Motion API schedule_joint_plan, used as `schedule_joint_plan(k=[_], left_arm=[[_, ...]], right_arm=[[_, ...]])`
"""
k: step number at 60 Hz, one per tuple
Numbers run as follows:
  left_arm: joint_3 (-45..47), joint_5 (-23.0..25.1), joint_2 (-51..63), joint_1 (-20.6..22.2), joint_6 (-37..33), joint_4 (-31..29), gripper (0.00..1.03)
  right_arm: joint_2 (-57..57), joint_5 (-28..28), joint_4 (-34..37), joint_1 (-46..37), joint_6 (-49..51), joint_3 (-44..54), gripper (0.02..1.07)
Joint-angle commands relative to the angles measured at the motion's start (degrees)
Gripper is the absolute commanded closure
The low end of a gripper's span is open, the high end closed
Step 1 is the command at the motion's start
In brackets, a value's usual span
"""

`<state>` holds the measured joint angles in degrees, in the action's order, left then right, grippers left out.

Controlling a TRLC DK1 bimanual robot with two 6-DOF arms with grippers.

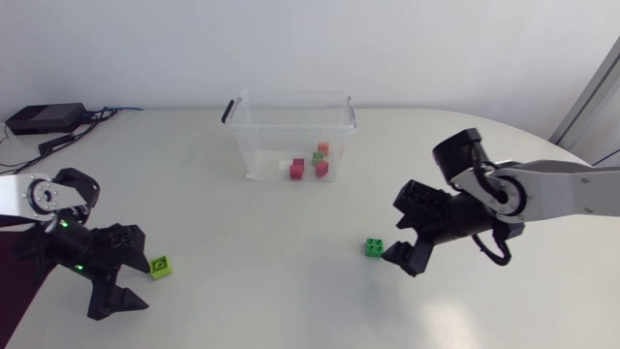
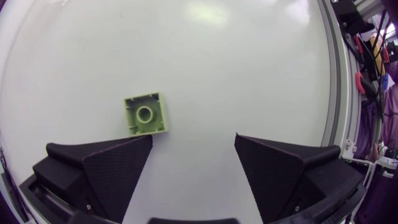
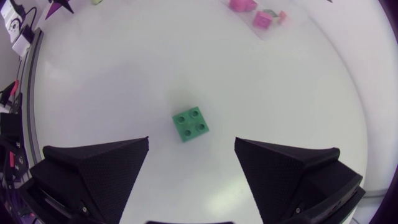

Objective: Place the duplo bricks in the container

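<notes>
Left gripper point(image 2: 193, 140): it was low over the desk point(image 1: 281, 301) at the near left corner, with the two fingers wide apart and nothing between them.
Light green brick point(image 2: 145, 113): it lay on the desk with the hollow side up, just ahead of one finger tip of the left gripper. I could not tell if it touched that finger.
Dark green brick point(image 3: 191, 124): it lay studs up on the desk, right of the middle and nearer to the near edge, just ahead of the gap of the right gripper point(image 3: 191, 142).
Right gripper: the fingers stood apart and held nothing; the arm came in from the right edge.
Container point(image 1: 244, 141): clear and without lid, it stood at the middle of the far edge.
Bricks in the container: three red or magenta bricks point(image 1: 298, 166), an orange brick point(image 1: 324, 148) and a small green one lay on its floor, close together.
</notes>
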<state>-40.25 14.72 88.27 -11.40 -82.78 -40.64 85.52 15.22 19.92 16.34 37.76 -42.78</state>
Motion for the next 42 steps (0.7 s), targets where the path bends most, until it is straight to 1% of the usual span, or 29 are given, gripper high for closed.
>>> schedule_joint_plan(k=[1,3,8,10,12,14,15,16,17,19,20,21,22,23,24,26,31,39,41,42], left_arm=[[3.1,-0.2,4.5,3.3,-2.4,5.1,0.12],[2.8,-0.4,6.0,4.0,-1.4,6.5,0.12],[1.2,-0.4,8.3,4.5,-1.2,8.2,0.18],[0.3,-0.3,9.3,5.1,-0.9,8.5,0.29],[-0.6,-0.2,9.9,5.6,-0.1,8.8,0.46],[-1.1,-0.1,10.2,5.9,0.0,8.7,0.54],[-1.9,0.0,10.2,6.0,0.3,8.3,0.64],[-2.2,0.5,10.2,6.2,0.4,8.1,0.7],[-2.6,1.2,10.1,6.3,0.5,7.8,0.71],[-3.3,2.0,9.6,6.6,0.6,6.8,0.71],[-3.7,2.2,9.0,6.7,0.6,6.5,0.71],[-3.9,2.6,8.5,7.1,0.9,6.5,0.71],[-4.3,3.2,7.9,7.4,1.6,6.3,0.71],[-4.6,3.4,7.3,7.7,1.8,5.9,0.71],[-4.9,3.6,6.4,8.4,1.9,5.0,0.71],[-5.5,4.7,5.4,9.2,1.9,3.9,0.75],[-6.9,6.5,4.0,11.7,2.8,2.3,0.75],[-8.2,6.6,4.5,16.5,7.5,2.2,0.75],[-8.5,6.6,4.9,17.1,8.5,2.3,0.71],[-8.8,6.6,5.4,17.6,9.4,2.5,0.68]], right_arm=[[3.5,0.3,-1.7,2.8,2.3,1.5,0.07],[5.1,0.1,-2.3,3.9,2.5,1.1,0.07],[8.6,-2.4,-6.5,5.1,2.8,0.8,0.07],[11.6,-3.4,-7.7,5.1,3.4,-0.3,0.07],[14.3,-4.0,-7.6,5.1,3.5,-1.6,0.1],[15.7,-4.1,-7.7,4.6,3.9,-2.3,0.12],[16.3,-4.1,-8.0,4.3,4.0,-2.7,0.14],[16.8,-4.1,-8.2,4.0,4.0,-2.8,0.16],[17.3,-4.1,-8.5,3.7,4.2,-3.1,0.19],[18.1,-4.2,-8.4,3.2,4.6,-3.4,0.32],[18.5,-4.3,-8.3,3.0,4.9,-3.6,0.41],[18.5,-4.4,-8.4,2.8,5.0,-3.6,0.56],[18.6,-4.4,-8.4,2.6,5.2,-3.6,0.68],[18.7,-4.2,-8.2,2.5,5.7,-3.6,0.83],[18.8,-4.1,-7.7,2.5,6.1,-3.7,1.01],[18.5,-3.9,-5.6,2.3,6.1,-4.1,1.02],[15.1,-3.4,-2.4,1.9,6.5,-4.1,1.02],[8.1,-3.1,4.1,1.3,5.3,-8.3,1.02],[6.4,-3.1,5.7,1.3,4.4,-9.8,1.02],[5.7,-3.1,6.3,1.4,4.2,-10.3,1.02]])
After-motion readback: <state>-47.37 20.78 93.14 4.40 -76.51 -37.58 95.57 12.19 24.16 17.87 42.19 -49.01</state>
